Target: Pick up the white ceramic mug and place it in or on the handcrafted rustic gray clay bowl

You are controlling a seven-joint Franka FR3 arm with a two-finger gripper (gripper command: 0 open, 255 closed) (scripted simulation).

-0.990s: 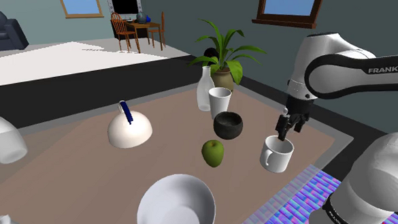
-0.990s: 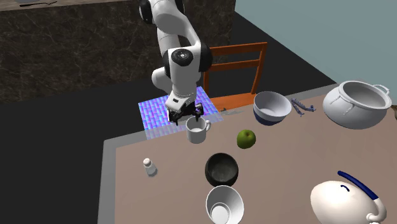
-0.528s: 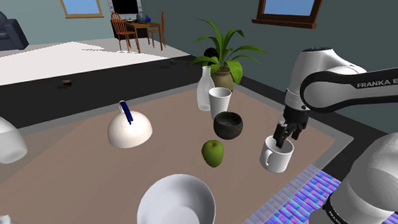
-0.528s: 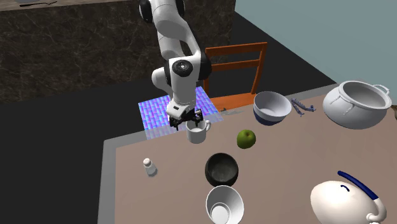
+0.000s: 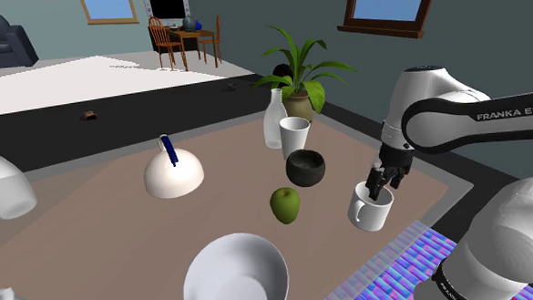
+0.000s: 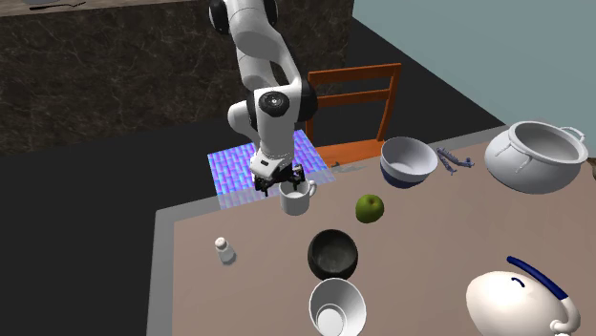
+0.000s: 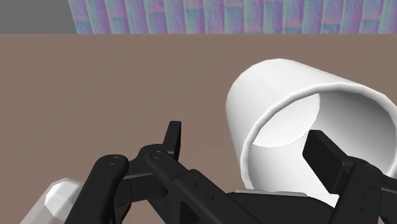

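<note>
One brown table [image 5: 104, 241], teal walls [image 5: 251, 17]; gripper [image 5: 382, 184] spread astride white mug [image 5: 369, 210] rim.

Smooth mug [image 7: 280, 95], matt tabletop [image 7: 95, 83]
The white mug at the matt black gripper [image 7: 245, 135] looks smooth; the tabletop is flat brown; the dark bowl [image 5: 305, 167] nearby shines faintly.

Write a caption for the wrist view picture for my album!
Open black end effector straddling the rim of the white mug on the brown table, one finger inside, one outside.
</note>
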